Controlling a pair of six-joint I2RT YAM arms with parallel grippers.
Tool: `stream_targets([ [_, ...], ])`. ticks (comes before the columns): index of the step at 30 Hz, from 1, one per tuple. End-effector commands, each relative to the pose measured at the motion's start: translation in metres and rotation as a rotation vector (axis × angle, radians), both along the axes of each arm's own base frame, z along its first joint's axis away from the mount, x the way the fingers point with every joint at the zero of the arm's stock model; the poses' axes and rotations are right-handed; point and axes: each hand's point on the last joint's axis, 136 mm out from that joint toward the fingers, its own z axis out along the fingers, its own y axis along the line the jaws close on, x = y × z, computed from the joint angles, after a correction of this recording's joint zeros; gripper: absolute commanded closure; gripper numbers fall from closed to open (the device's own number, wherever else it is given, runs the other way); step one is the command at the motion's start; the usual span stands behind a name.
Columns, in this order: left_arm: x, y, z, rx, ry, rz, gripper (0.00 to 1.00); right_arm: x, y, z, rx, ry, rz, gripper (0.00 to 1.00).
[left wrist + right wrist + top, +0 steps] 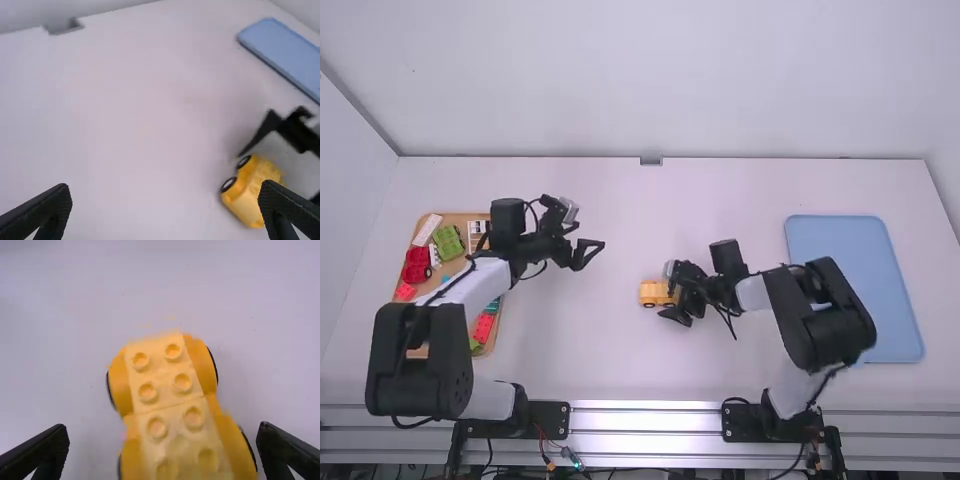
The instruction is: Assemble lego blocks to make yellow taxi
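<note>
High view, edges and room: the white table (590,370) has a pale wall along its far edge; a wide stretch of tabletop lies between the left gripper (592,256) and the yellow taxi (649,292), which sits near the table's middle, well apart from the edges.
High view, fingers: the right gripper (670,302) is at the taxi's right side; whether it touches, I cannot tell from here. The left gripper is well apart from the taxi.
High view, containers: the tan tray (460,217) at the left holds red blocks (417,262), green blocks (448,242) and white pieces (427,229), partly under the left arm; the blue tray (850,230) lies at the right, partly covered by the right arm.
Left wrist view, room: tabletop spreads beyond the fingers to the far edge.
Left wrist view, fingers: spread wide, gripping nothing; the taxi stands on its wheels (228,184), near the right gripper.
Left wrist view, container: the blue tray lies beyond the taxi.
Right wrist view, room: tabletop on both sides of the taxi.
Right wrist view, fingers: wide apart and released, the taxi between them, pale studded bricks (165,385) along its top.
</note>
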Motion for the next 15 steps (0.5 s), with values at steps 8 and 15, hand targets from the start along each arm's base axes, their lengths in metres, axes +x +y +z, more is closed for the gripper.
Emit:
stream_targets([
  [8,0.015,0.126,-0.011,0.123,0.364,0.717,0.01,0.010,-0.039,0.069,-0.197,-0.224,-0.116,0.01],
  [15,0.021,0.190,-0.011,0.286,0.569,0.995,0.01,0.013,-0.040,0.097,-0.163,-0.305,-0.131,0.01],
])
